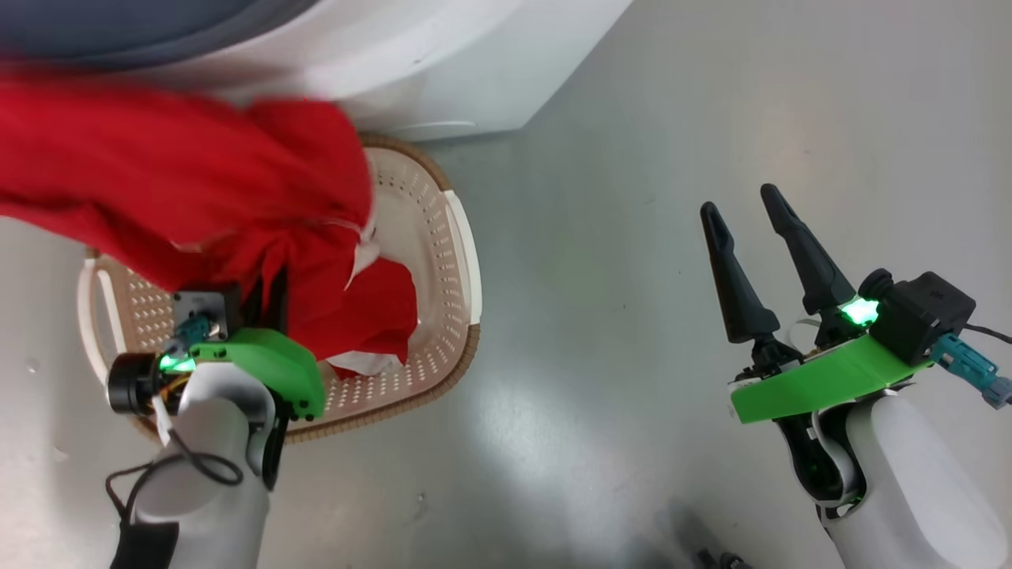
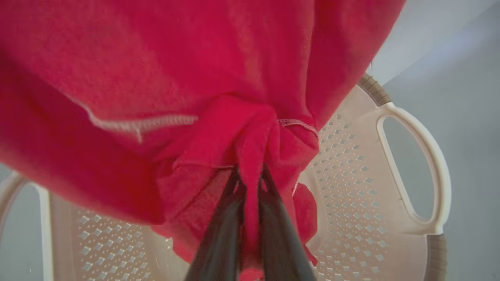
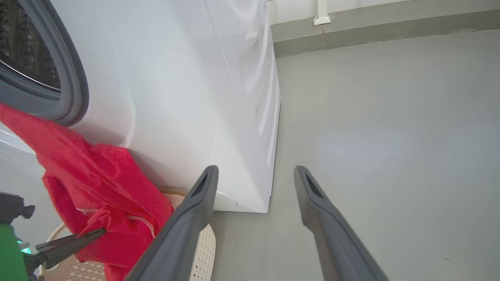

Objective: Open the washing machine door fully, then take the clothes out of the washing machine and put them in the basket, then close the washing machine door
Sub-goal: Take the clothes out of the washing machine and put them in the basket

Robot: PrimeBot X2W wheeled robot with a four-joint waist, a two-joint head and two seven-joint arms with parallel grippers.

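Observation:
A red garment of the clothes [image 1: 182, 174] stretches from the upper left down over the basket [image 1: 462, 261], a cream perforated tub with a brown rim. My left gripper [image 1: 265, 296] is shut on a bunched fold of it above the basket; in the left wrist view the two dark fingers [image 2: 273, 218] pinch the red fabric [image 2: 250, 128]. Lower red and white folds [image 1: 371, 316] reach into the basket. The white washing machine [image 3: 175, 97] stands behind, its grey ring [image 3: 74, 78] and steel drum [image 3: 27, 47] exposed. The washing machine door is out of view. Off to the right over bare floor, my right gripper [image 1: 747, 205] is open and holds nothing.
Grey floor [image 1: 672, 118] spreads to the right of the machine and basket. A wall base with a white pipe [image 3: 322, 15] runs behind the machine. The basket's side handle [image 2: 422, 164] shows beyond the hanging cloth.

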